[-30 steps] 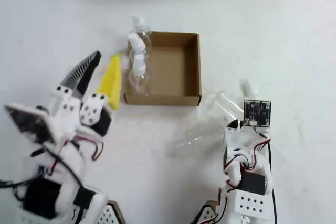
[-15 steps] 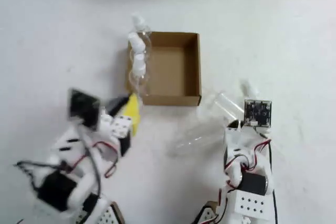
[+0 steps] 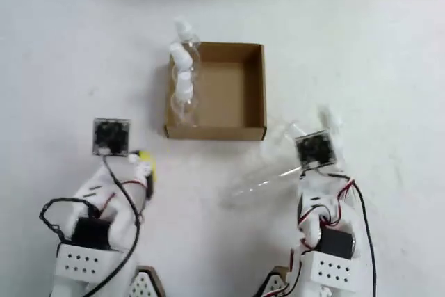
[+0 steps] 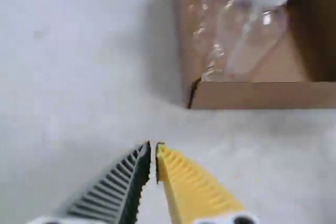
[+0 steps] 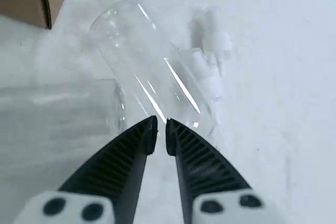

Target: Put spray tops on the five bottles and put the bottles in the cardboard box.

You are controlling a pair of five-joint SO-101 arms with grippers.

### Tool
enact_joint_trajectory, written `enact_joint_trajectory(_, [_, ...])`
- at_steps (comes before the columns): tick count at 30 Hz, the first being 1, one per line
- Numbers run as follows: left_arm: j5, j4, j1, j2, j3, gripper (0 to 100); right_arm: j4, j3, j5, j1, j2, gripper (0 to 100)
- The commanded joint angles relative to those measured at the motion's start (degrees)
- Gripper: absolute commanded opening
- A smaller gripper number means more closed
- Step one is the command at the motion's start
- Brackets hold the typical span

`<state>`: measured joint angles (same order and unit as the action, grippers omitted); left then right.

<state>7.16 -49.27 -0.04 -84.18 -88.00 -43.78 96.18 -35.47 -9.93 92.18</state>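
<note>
Broadly, a white desk (image 3: 55, 46) runs from side to side in the high view, its far edge a straight line near the top. At the left, plain desk surface stretches from that edge down to the left arm, which sits low at the near side. The left gripper (image 4: 153, 150) has one black ribbed finger and one yellow. It points toward the near left corner of an open, square brown cardboard box (image 3: 215, 132) and stops short of it, with a strip of desk between. Its fingers are pressed together at the tips and hold nothing.

Inside the box, a row of clear plastic bottles with white spray tops (image 3: 184, 78) lines the left wall, the farthest top poking past the rim. Brown box floor shows from the row across to the right wall.

Just right of the box's near corner, two more clear bottles lie on their sides on the desk. A long bottle (image 3: 257, 179) angles toward the near side, and a shorter bottle (image 5: 152, 66) lies under the right arm's camera. Some white spray parts (image 5: 210, 51) lie just beside the shorter bottle; whether they are joined to it cannot be told. The right gripper (image 5: 161, 129), both fingers black, hangs over that bottle. Its fingers are drawn together with a thin slit between them, gripping nothing. White desk continues wide to the right edge.
</note>
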Motion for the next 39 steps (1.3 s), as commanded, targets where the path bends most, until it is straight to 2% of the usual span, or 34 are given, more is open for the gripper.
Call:
enact_joint_trajectory(1, [-7.47, 4.66, -4.88, -0.75, -4.04, 4, -1.01, -6.33, -7.56, -0.57, -0.04, 1.5])
enact_joint_trajectory(5, [-14.07, 6.15, -6.20, -0.75, -7.12, 3, -11.21, -20.66, -12.84, -0.57, -0.22, 1.5])
enact_joint_trajectory(11, [-14.24, 5.98, -6.20, -0.75, -7.03, 3, -21.85, -37.80, -16.62, -0.22, -6.73, 1.5])
enact_joint_trajectory(22, [-14.59, 5.98, -5.85, -0.75, -7.03, 3, -24.31, -63.82, -16.62, -7.87, -50.33, 1.7])
enact_joint_trajectory(28, [-14.59, 6.24, -5.76, -0.75, -7.03, 4, -32.57, -83.78, -16.62, -7.60, -72.66, 10.7])
enact_joint_trajectory(34, [-14.59, 6.24, -5.76, -0.75, -7.12, 4, -32.92, -98.73, -16.88, -7.78, -90.86, 11.2])
enact_joint_trajectory(39, [-14.59, 6.24, -5.76, -0.75, -7.12, 4, -32.92, -104.62, -16.88, -7.60, -101.93, 11.3])
